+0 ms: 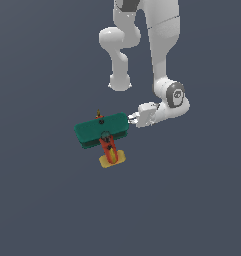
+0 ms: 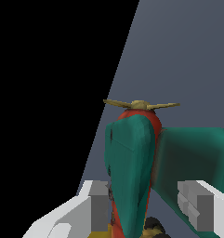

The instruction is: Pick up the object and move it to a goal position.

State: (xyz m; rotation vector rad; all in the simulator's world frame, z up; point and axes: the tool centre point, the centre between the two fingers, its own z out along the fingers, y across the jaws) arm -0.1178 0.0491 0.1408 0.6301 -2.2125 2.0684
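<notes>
The object (image 1: 102,129) is a toy airplane lying on the dark grey floor, with wide teal double wings, a red-orange body, a yellow tail and a small yellow propeller. My gripper (image 1: 133,119) sits low at the wing end on the exterior view's right. In the wrist view the object (image 2: 129,153) fills the middle, propeller pointing away. The gripper (image 2: 145,193) is open, and its two pale fingers (image 2: 98,204) stand on either side of the near wing tip. A gap shows on one side of the wing. Whether the other finger touches the wing is unclear.
The white arm (image 1: 162,45) rises behind the airplane and bends down to the wrist (image 1: 174,97). A plain dark grey floor (image 1: 42,200) surrounds everything. Part of the wrist view is solid black.
</notes>
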